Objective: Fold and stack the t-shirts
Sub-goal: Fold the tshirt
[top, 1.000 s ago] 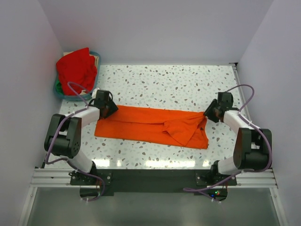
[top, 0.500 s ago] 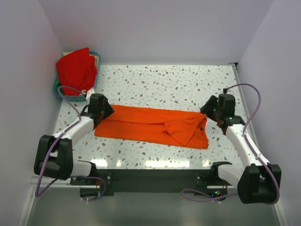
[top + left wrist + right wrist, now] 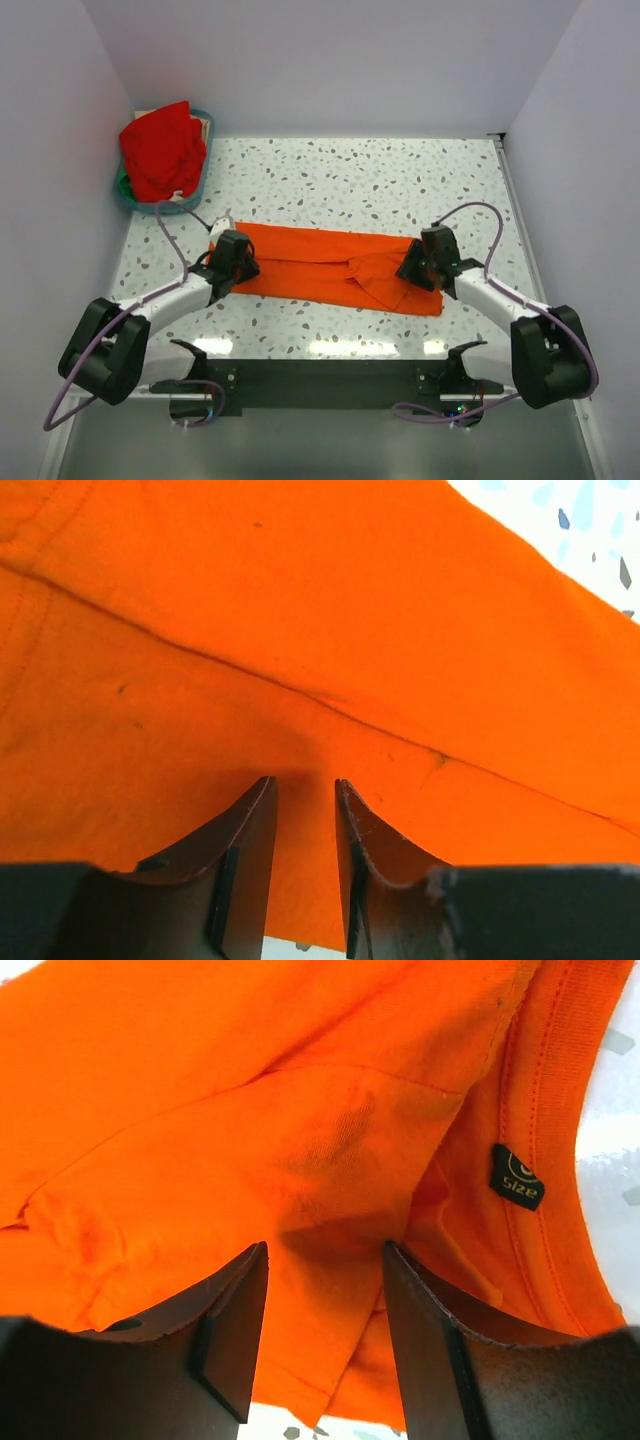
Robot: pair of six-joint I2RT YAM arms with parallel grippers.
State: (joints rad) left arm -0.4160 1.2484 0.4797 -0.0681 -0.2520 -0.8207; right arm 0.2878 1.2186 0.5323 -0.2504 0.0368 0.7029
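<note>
Now left fingers and right fingers have moved onto orange t-shirt.

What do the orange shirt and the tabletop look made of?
Orange t-shirt: soft matte knit cloth, probably cotton; stitched seams, creases and sewn size label show. Table: hard speckled terrazzo-look surface with glare near the front; stone or laminate, cannot tell.

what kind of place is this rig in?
Probably a lab test cell: speckled tabletop boxed in by plain white walls, two arms on a dark base plate, orange t-shirt spread out.
</note>
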